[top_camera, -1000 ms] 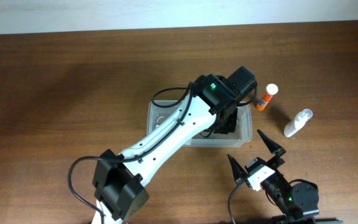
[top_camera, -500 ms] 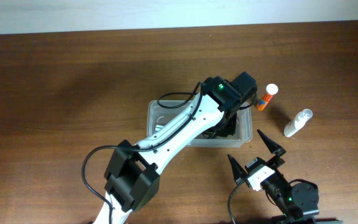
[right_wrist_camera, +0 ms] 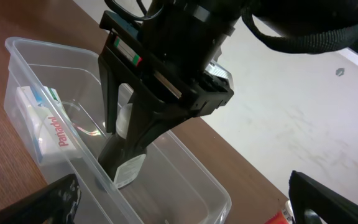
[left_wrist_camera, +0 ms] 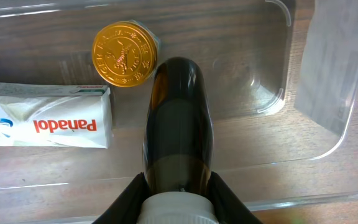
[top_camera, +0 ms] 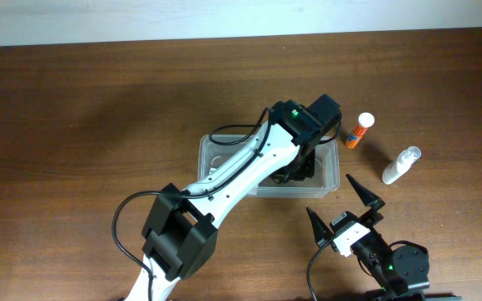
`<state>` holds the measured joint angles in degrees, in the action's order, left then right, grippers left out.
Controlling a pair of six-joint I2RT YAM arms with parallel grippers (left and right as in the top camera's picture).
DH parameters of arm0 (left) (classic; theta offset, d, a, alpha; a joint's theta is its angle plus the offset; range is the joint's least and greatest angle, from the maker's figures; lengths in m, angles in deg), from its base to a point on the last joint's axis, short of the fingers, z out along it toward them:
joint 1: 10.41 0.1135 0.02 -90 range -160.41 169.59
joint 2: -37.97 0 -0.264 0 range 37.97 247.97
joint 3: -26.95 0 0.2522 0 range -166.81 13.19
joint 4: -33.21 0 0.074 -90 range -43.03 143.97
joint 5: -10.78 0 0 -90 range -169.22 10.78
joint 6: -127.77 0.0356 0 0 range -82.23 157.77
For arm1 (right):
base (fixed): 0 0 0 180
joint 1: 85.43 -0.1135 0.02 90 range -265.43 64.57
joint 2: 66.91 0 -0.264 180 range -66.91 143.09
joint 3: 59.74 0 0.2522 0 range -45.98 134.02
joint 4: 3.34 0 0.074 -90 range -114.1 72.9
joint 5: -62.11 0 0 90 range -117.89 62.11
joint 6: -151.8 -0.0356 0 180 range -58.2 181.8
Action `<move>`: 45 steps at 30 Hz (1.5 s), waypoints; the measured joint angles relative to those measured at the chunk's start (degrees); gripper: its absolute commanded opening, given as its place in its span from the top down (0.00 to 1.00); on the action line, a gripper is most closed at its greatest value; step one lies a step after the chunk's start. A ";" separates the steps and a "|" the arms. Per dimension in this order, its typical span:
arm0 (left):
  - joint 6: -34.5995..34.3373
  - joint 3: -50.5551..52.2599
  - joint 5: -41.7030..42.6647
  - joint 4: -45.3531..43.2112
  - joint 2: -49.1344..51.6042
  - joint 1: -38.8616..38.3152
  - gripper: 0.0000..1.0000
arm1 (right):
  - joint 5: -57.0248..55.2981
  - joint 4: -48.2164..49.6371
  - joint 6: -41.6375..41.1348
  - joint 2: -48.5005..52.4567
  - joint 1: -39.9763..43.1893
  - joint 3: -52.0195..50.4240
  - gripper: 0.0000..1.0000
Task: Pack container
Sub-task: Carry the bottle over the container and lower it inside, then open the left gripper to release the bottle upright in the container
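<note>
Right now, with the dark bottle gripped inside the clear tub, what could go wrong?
If released standing, the dark brown bottle with a white cap, held by the left gripper, may topple onto the round gold lid or white Panadol box. Lifting out, the gripper could snag the wall of the clear rectangular plastic tub.

The container (left_wrist_camera: 278, 99) is clear, glossy plastic; the table (top_camera: 99, 100), grained brown wood. The dark bottle (left_wrist_camera: 178, 118) is smooth and glossy, the gold cap (left_wrist_camera: 124, 54) embossed, the box (left_wrist_camera: 48, 118) card.
</note>
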<state>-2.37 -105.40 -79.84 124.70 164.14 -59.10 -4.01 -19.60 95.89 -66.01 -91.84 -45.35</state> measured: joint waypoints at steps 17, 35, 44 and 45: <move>-0.02 1.07 -0.02 -0.94 0.00 0.00 0.98 | 0.00 -0.02 0.00 0.00 0.00 0.00 0.02; -0.02 4.76 0.00 -4.15 0.00 0.02 0.98 | 0.00 -0.02 -0.02 0.00 0.00 0.00 0.02; -0.02 5.25 0.00 -4.17 0.00 0.63 0.81 | 0.00 -0.02 0.02 0.00 0.00 0.00 0.02; -0.02 5.25 0.00 -4.17 0.00 0.66 0.80 | 0.00 -0.02 0.00 0.00 0.00 0.00 0.02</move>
<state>-2.39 -100.15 -79.84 120.53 164.14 -58.44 -4.01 -19.62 95.89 -66.01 -91.84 -45.35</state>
